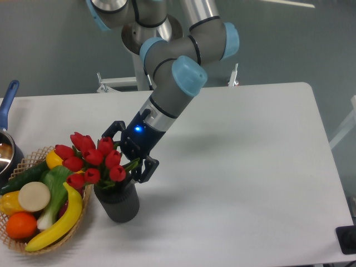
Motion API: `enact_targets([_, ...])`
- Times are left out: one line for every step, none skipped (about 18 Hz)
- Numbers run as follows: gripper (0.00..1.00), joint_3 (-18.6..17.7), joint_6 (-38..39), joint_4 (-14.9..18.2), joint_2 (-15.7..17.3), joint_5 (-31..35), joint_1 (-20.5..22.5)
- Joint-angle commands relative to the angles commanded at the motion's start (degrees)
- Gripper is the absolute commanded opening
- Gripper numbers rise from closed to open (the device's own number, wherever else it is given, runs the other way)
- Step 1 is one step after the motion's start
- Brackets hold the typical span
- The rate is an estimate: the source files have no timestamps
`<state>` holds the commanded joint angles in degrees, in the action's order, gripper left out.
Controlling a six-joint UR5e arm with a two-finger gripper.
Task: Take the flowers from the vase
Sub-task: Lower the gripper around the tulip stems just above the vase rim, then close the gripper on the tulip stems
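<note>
The 2 fingers are spread wide, 1 tip (146,169) low on the right by the vase rim, the other up at the left behind the top blooms, and nothing is pinched between them. The gripper (127,151) sits right at the flowers (93,158), its black body tilted down and to the left, a blue light glowing on it. Whether either finger actually touches a leaf or stem cannot be told from this angle. Behind it the wrist runs up and to the right in a straight silver line to a blue-capped joint, then the arm (173,83) folds back up toward more joints at the top edge. The red tulips stand in the vase (118,202), heads bunched and leaning left, green leaves poking out toward the gripper. The dark ribbed vase stands upright on the white table (250,167), touching or just beside a wicker basket (53,242) of fruit and vegetables on its left. A blue-handled pot (6,139) sits at the far left edge.
</note>
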<state>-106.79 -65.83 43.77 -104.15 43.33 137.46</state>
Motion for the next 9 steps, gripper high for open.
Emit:
enact_targets([1.0,-0.1,0.0,0.0,0.1,0.0,-0.3])
enact_targets([1.0,-0.3,0.0,0.0,0.1,-0.1,-0.4])
enact_targets([1.0,-0.4,0.1,0.0,0.2,-0.2,-0.4])
enact_targets([1.0,-0.3,0.1,0.0,0.2,-0.3,-0.4])
enact_targets([1.0,-0.3,0.0,0.0,0.0,-0.3,-0.5])
enact_targets([1.0,-0.3,0.0,0.0,-0.2,-0.3,-0.9])
enact_targets([1.0,-0.3,0.0,0.0,-0.3,-0.3,-1.0])
enact_targets([1.0,-0.1,0.1,0.0,-0.2,-0.4,-1.0])
enact_targets([1.0,-0.1,0.1,-0.2,-0.3,-0.4,-1.0])
